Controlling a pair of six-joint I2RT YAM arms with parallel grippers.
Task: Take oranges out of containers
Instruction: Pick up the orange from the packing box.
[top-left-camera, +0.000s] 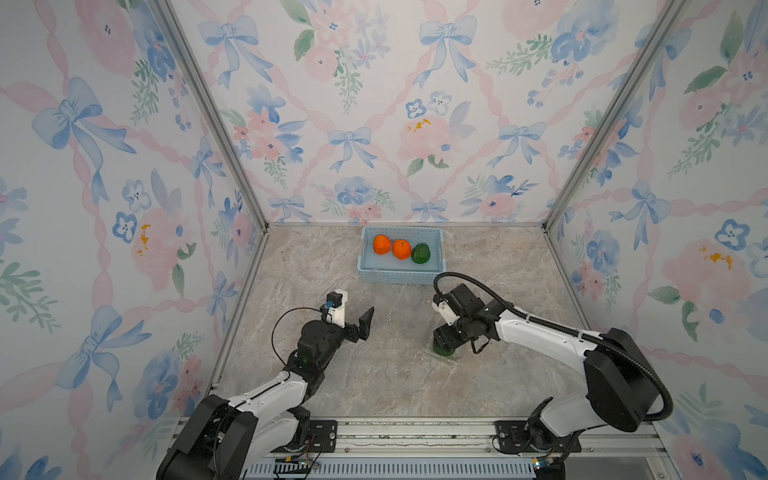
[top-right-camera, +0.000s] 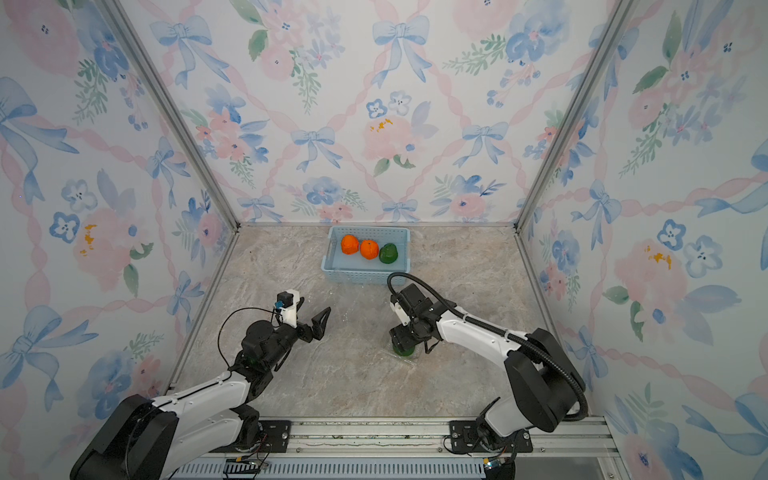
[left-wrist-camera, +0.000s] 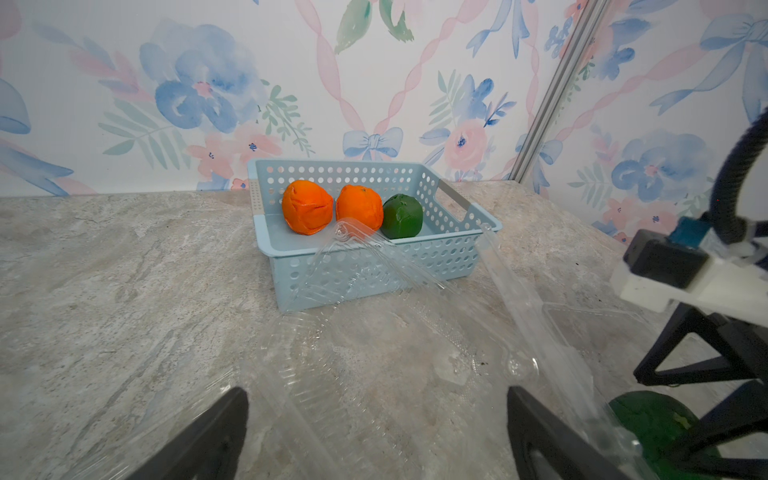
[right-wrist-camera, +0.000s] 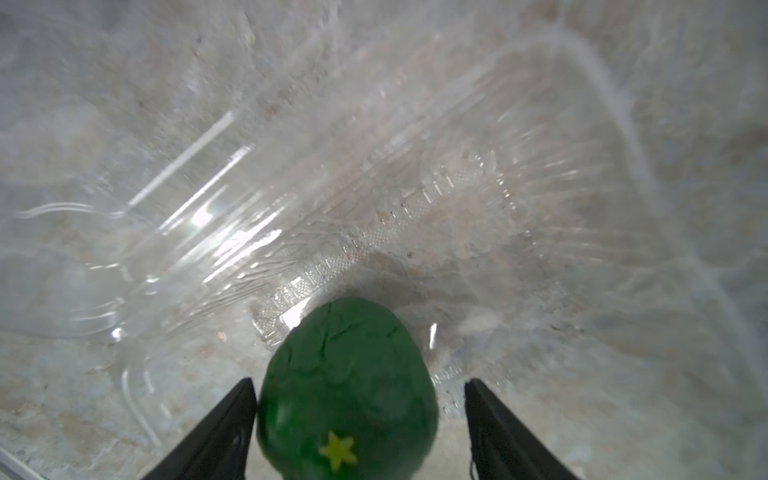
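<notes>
A dark green orange (right-wrist-camera: 347, 395) with a yellow star-shaped stem mark sits in a clear plastic container (right-wrist-camera: 374, 208) on the table. My right gripper (right-wrist-camera: 358, 381) stands open astride it, one finger against the fruit and the other a little apart. Both top views show this gripper (top-left-camera: 442, 345) (top-right-camera: 402, 345) pointing down over the green orange (top-left-camera: 444, 353). My left gripper (left-wrist-camera: 376, 392) is open and holds nothing, hovering over another clear container (left-wrist-camera: 361, 266) with its lid up. Two bright oranges (top-left-camera: 381, 244) (top-left-camera: 401, 249) and a green orange (top-left-camera: 420, 253) lie in the blue basket (top-left-camera: 401, 276).
The light-blue perforated basket (left-wrist-camera: 457, 253) stands near the back wall, just behind the clear containers. The clear plastic barely shows in the top views. Patterned walls close in the marble table on three sides. Both arm bases sit on the front rail.
</notes>
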